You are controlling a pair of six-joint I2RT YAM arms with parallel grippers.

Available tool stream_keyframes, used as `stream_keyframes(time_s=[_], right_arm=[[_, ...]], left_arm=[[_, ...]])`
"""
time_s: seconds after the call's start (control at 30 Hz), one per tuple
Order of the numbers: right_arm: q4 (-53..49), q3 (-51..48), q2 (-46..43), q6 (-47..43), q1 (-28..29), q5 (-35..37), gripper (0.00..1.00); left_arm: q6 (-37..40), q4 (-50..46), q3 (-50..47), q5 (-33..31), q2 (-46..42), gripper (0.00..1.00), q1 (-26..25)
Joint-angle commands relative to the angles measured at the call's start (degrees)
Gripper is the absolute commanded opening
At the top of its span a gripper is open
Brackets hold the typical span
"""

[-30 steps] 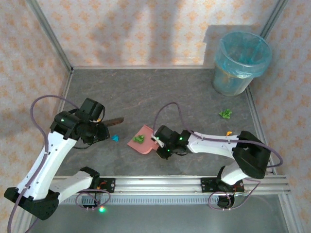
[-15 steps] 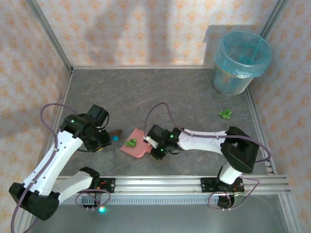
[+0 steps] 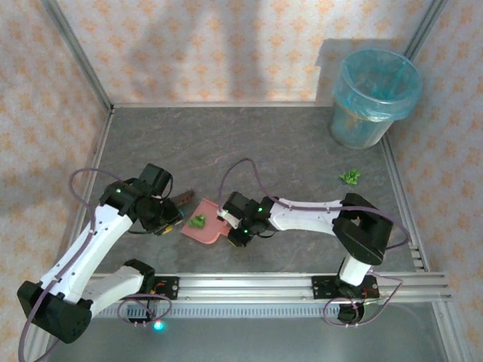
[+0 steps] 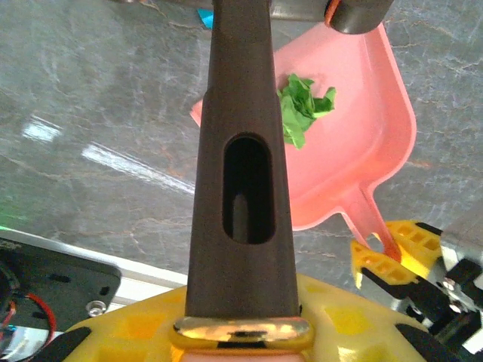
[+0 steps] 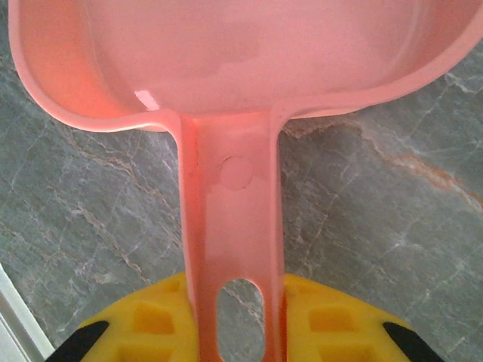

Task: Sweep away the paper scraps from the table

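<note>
The left gripper [image 3: 164, 217], at lower left of the overhead view, is clamped on the dark brown brush [image 4: 240, 151]. The right gripper [image 5: 238, 320] is closed on the handle of the pink dustpan [image 5: 234, 226]. The surface [image 3: 264, 143] is dark grey and mottled like stone. A blue-lined bin [image 3: 375, 96] stands in its upper right corner. The dustpan lies flat at lower centre, its open edge beside the brush. The scraps are tiny crumpled paper bits. A bright green one [image 4: 302, 109] lies inside the dustpan. Another green one [image 3: 349, 177] sits on the surface at right, well apart from the dustpan. A blue one [image 4: 204, 15] shows at the top edge of the left wrist view, just beside the brush.
</note>
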Motion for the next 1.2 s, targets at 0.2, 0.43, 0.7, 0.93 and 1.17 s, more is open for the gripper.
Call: stream_keyframes(time_s=[0.2,0.43,0.7,0.93,1.17], right_arm=[[-1.78,2.37,6.18,4.1,0.42,3.5,0.0],[0.53,1.77,6.88,5.99,0.38,2.89,0.0],[-9.95,2.61,-0.11,3.33,0.39,5.45,0.0],[-19.98,5.32,-2.43,4.46,0.38,4.04,0.0],[-23.56,10.32,0.54,5.56,0.5,2.84,0.0]], left_arm=[[-6.91,2.31,-2.41,4.72,-2.69,0.0,-2.46],[-8.77,3.68,-3.17,6.21,-3.82,0.0,-4.53],[-7.31,1.8,-0.52,4.09,-3.18,0.0,-4.53],[-6.66,1.73,0.11,3.42,-2.94,0.0,-4.41],[-6.53,0.46,0.91,3.74,-3.37,0.0,-4.44]])
